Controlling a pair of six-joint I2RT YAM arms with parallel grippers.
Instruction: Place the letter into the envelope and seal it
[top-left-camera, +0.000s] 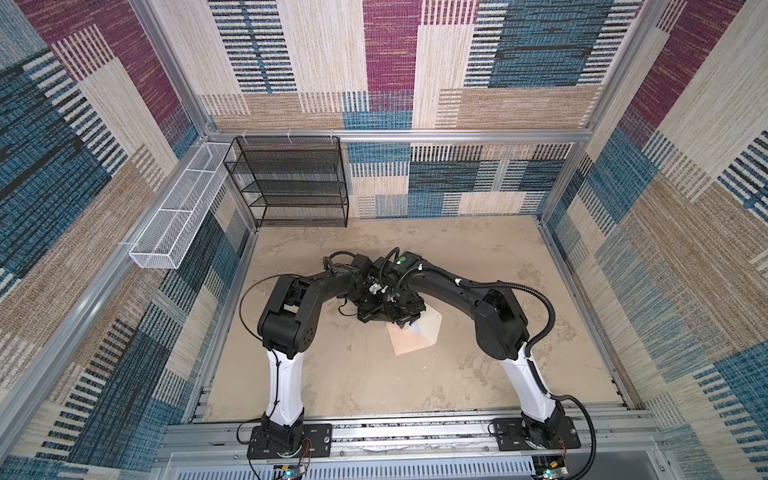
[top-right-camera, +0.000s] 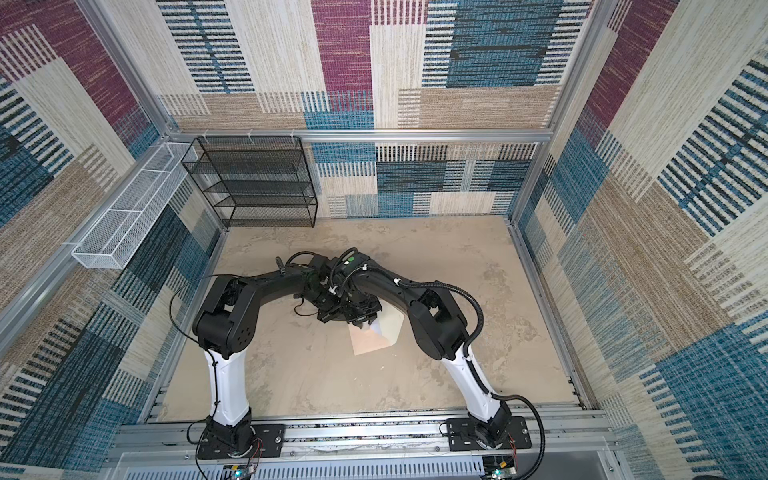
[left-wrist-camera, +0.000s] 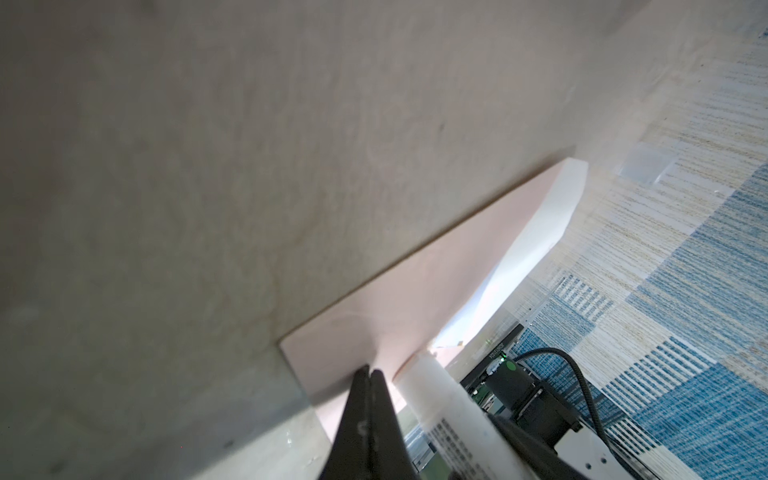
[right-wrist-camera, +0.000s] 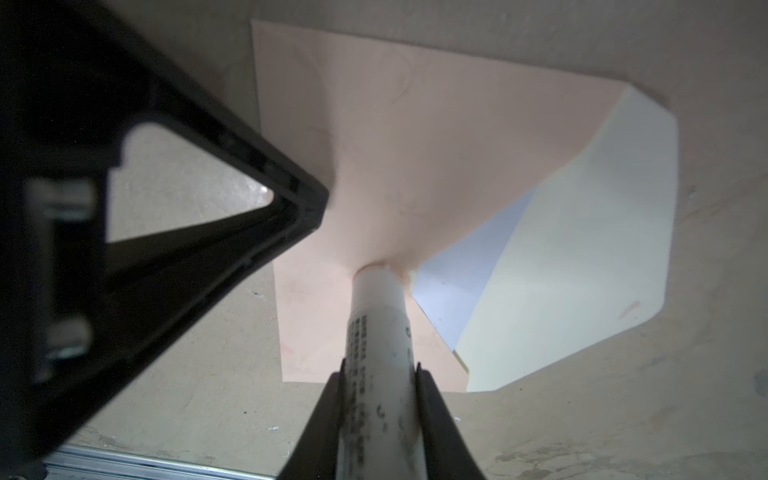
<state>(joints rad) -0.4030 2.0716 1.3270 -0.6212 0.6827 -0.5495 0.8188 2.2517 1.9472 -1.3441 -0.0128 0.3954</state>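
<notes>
The peach envelope (right-wrist-camera: 415, 145) lies flat on the table in both top views (top-left-camera: 409, 343) (top-right-camera: 368, 343), its cream flap (right-wrist-camera: 582, 270) open and raised. A pale bluish-white sheet, seemingly the letter (right-wrist-camera: 457, 282), shows inside the mouth. My right gripper (right-wrist-camera: 380, 365) is shut on a white glue stick (right-wrist-camera: 378, 332) whose tip touches the envelope's edge at the mouth. My left gripper (left-wrist-camera: 370, 370) is shut with nothing between its fingers, and its tips rest on the envelope (left-wrist-camera: 395, 299) near the middle of the edge opposite the flap. In the right wrist view the left gripper (right-wrist-camera: 303, 208) is the black triangle beside the stick.
Both arms meet over the middle of the beige table (top-left-camera: 353, 374). A black mesh shelf (top-left-camera: 291, 183) stands at the back left, and a white mesh basket (top-left-camera: 178, 220) hangs on the left wall. Patterned walls enclose the cell.
</notes>
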